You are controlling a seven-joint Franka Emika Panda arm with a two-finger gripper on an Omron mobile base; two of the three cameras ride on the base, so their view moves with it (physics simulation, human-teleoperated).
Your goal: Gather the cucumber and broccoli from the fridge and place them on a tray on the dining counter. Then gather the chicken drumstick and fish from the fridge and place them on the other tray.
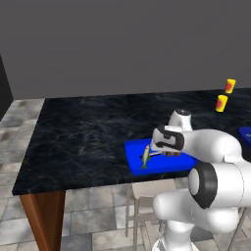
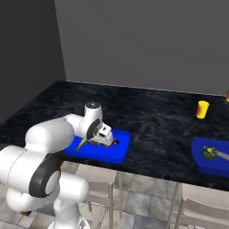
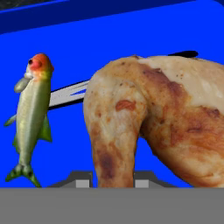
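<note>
A white robot arm reaches over a long black marbled tabletop [image 1: 83, 142] and holds its pincer [image 3: 107, 181] low over a blue tray [image 1: 135, 159] near the front edge. The pincer is closed narrow on the chicken drumstick [image 3: 162, 122]. In the hand view the two dark tips sit on either side of the drumstick's thin end, and the browned meat fills the right half of the picture.

The fish [image 3: 30, 118] lies on the same tray just beside the drumstick, apart from it — olive back, pale belly, reddish head. A thin grey utensil [image 3: 68, 94] lies on the tray between the two and runs behind the drumstick.

From the left base view, the fish [image 1: 145, 157] shows as a small sliver at the tray's left part, with the arm's wrist covering the drumstick. Two yellow cups with red marks [image 1: 222, 103] stand far back on the tabletop; any writing on them is too small to read.

The right base view adds a second blue tray [image 2: 210, 163] well apart to the right — it carries the broccoli [image 2: 209, 153] beside another grey utensil [image 2: 222, 155]. A brown wooden leg [image 1: 44, 220] supports the tabletop's left end.
</note>
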